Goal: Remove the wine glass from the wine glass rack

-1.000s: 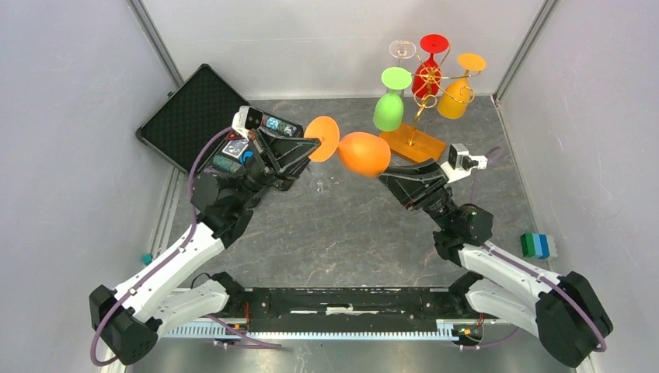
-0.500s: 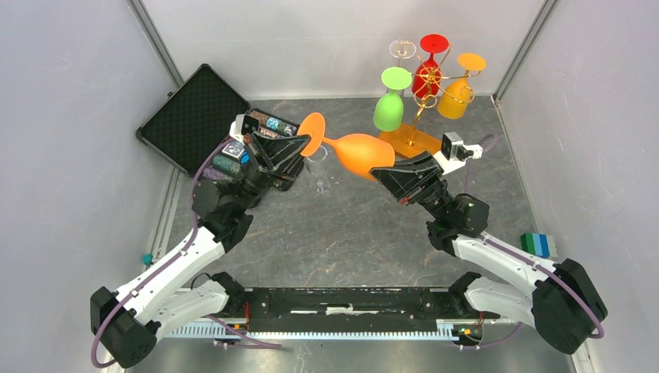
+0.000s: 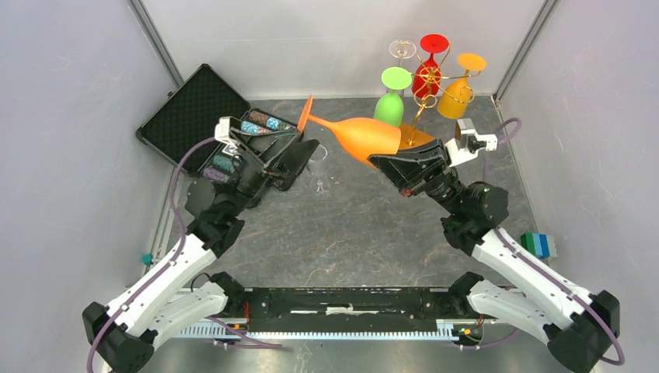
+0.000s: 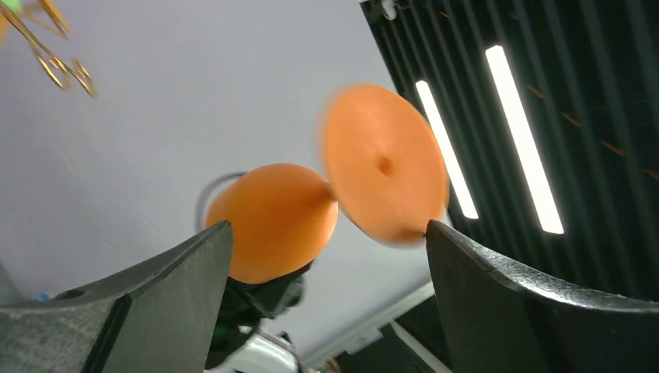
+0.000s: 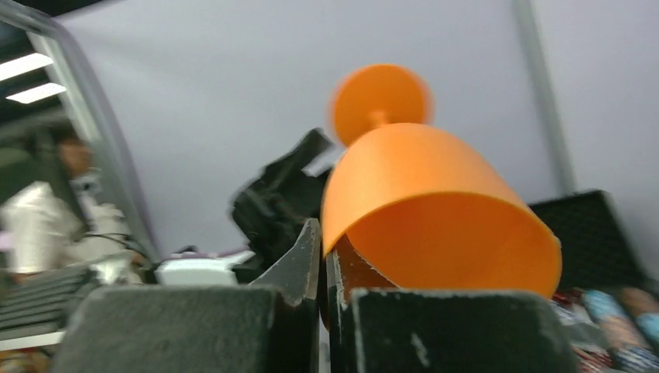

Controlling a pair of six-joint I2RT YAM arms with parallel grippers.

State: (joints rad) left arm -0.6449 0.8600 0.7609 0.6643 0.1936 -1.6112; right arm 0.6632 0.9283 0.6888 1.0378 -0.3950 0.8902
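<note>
An orange wine glass point(image 3: 361, 136) hangs on its side over the table, foot toward the left. My right gripper point(image 3: 388, 161) is shut on the rim of its bowl point(image 5: 427, 194), one finger inside and one outside, as the right wrist view shows at the gripper point(image 5: 322, 233). My left gripper point(image 3: 299, 148) stands open just below the glass's foot point(image 4: 385, 163); in the left wrist view the foot is still right by its fingertips. The gold wire wine glass rack point(image 3: 423, 97) stands at the back right on its wooden base point(image 3: 420, 144), carrying green point(image 3: 388, 109), red point(image 3: 427, 74), amber point(image 3: 455, 97) and clear point(image 3: 402, 49) glasses.
A black case point(image 3: 194, 105) lies open at the back left, with a tray of small items point(image 3: 260, 124) beside it. A small clear glass point(image 3: 319, 185) stands mid-table. Blue and green blocks point(image 3: 538, 245) sit at the right wall.
My left gripper has opened and let go of the glass's foot. The right gripper has closed on the bowl's rim and lifted the glass higher.
</note>
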